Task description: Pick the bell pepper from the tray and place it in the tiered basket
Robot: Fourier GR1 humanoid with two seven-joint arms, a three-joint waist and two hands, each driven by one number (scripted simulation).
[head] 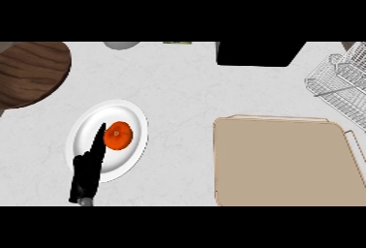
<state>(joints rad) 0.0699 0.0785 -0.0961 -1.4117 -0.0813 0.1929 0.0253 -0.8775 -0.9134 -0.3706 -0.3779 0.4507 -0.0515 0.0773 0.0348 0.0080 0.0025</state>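
An orange-red bell pepper point(120, 135) lies on a white plate point(136, 114) at the left of the counter. My left hand point(87, 170) comes in from the lower edge and lies over the plate's left part. Its fingers are straight and point up along the pepper's left side, close to it or just touching it; nothing is held. The wire tiered basket point(340, 83) stands at the far right, partly cut off by the view's edge. My right hand does not show.
A large tan tray point(286, 164) with nothing on it fills the lower right. A dark round wooden board point(28, 72) is at the upper left. A black box point(257, 53) stands at the back.
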